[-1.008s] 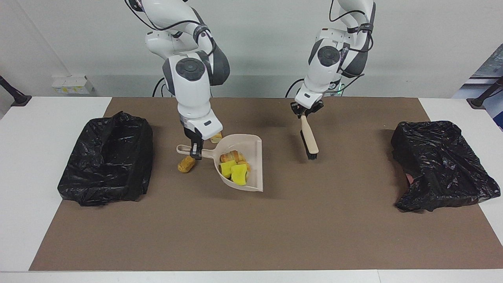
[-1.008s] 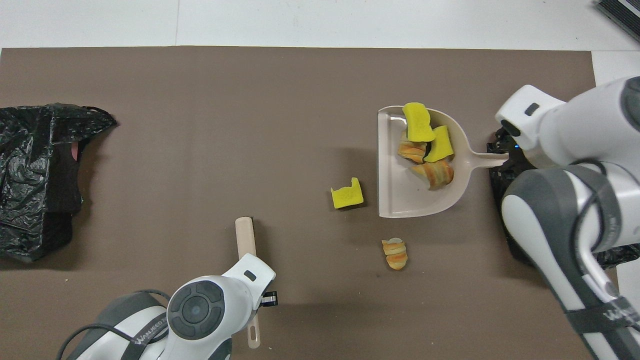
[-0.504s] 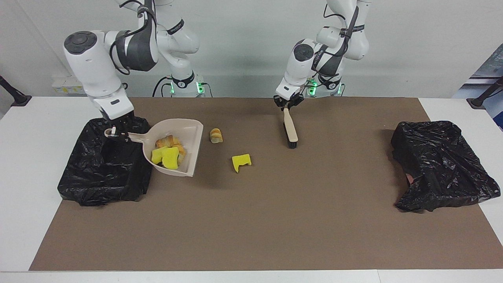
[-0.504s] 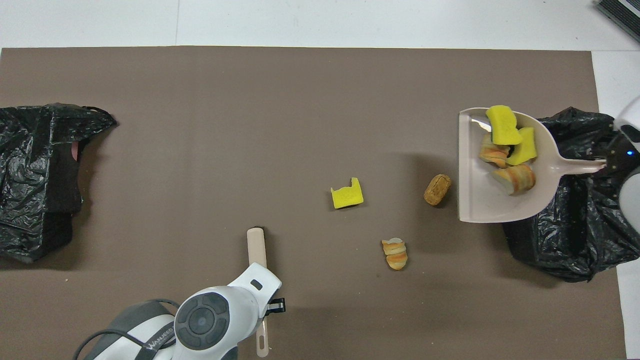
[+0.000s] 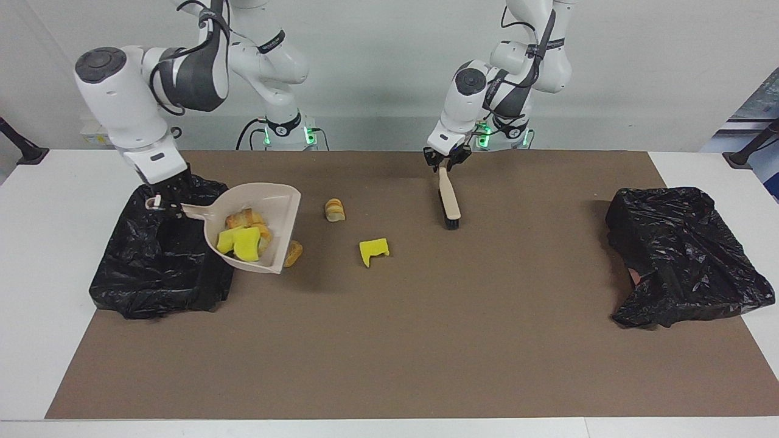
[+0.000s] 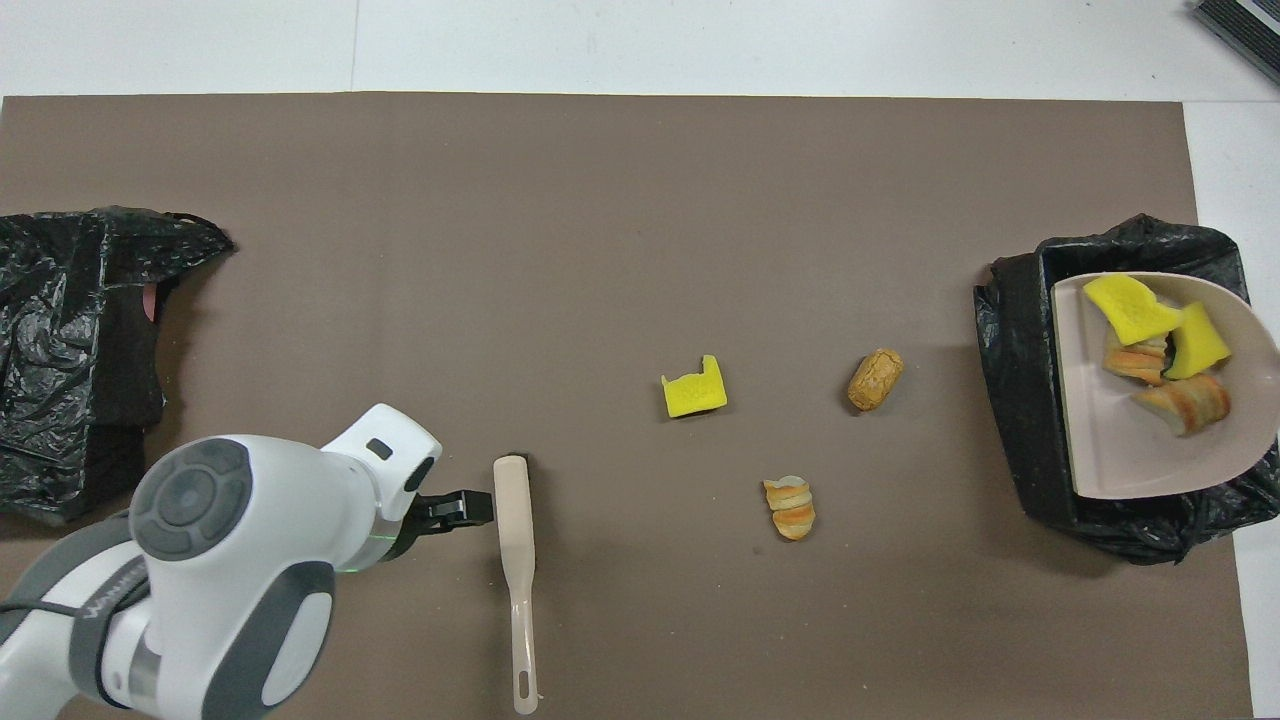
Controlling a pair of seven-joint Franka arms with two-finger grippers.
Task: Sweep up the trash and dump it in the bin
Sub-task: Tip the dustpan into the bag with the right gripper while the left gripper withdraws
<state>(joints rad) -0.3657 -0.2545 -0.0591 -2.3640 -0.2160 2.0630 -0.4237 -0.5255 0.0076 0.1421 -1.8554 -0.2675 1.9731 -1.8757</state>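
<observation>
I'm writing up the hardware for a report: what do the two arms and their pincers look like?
Both arms are glossy white with dark grey joint sections and round dark grey caps on the joints. Thin black cables loop along the upper links, black bands carry white lettering, and green lights glow at the bases. The left pincer and the right pincer are small and black, each mounted under a white wrist block.

The dustpan (image 6: pixel 1140 440) handle and right pincer (image 5: pixel 163 201) fall outside the overhead view.

Glossy crinkled plastic bin bag (image 5: pixel 164 255), smooth plastic dustpan (image 5: pixel 277 204), seemingly matt mat (image 5: pixel 426 334)
</observation>
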